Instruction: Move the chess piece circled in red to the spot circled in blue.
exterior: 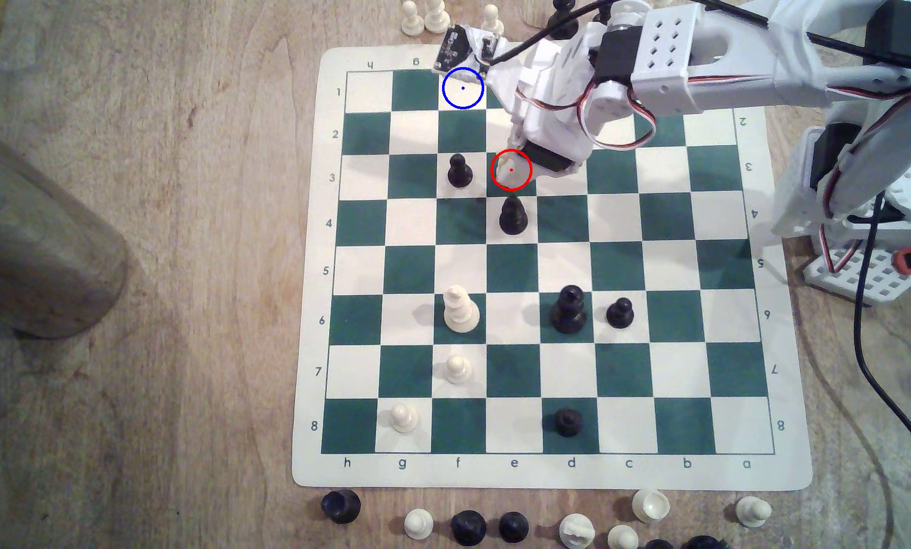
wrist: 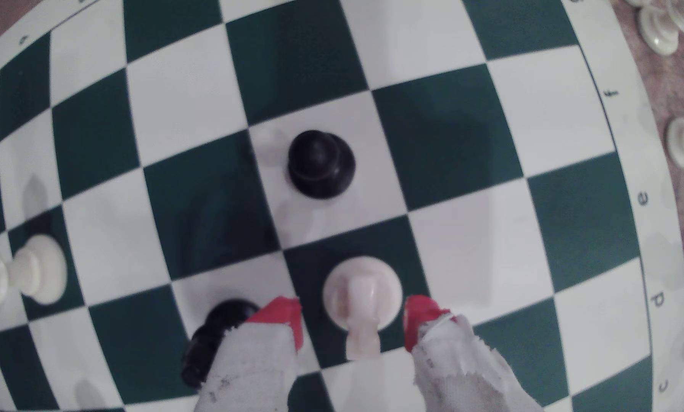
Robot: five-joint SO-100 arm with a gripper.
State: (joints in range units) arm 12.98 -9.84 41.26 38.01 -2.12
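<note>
The cream chess piece (exterior: 514, 171) stands inside the red circle on a green square in row 3 of the board (exterior: 717, 470). In the wrist view the chess piece (wrist: 362, 295) sits upright on its round base between the two red-tipped fingers (wrist: 284, 315), with a gap on each side. My gripper (wrist: 352, 317) is open around it, low over the board. The spot (exterior: 462, 88), a cream square ringed in blue, lies in row 1 toward the exterior view's upper left of the piece. The arm hides part of the board behind the piece.
A black pawn (exterior: 459, 171) stands one file to the exterior view's left of the piece, another black pawn (exterior: 513, 215) just in front of it. More cream and black pieces stand lower on the board and off its edges. A metal cylinder (exterior: 31, 253) lies at the far left.
</note>
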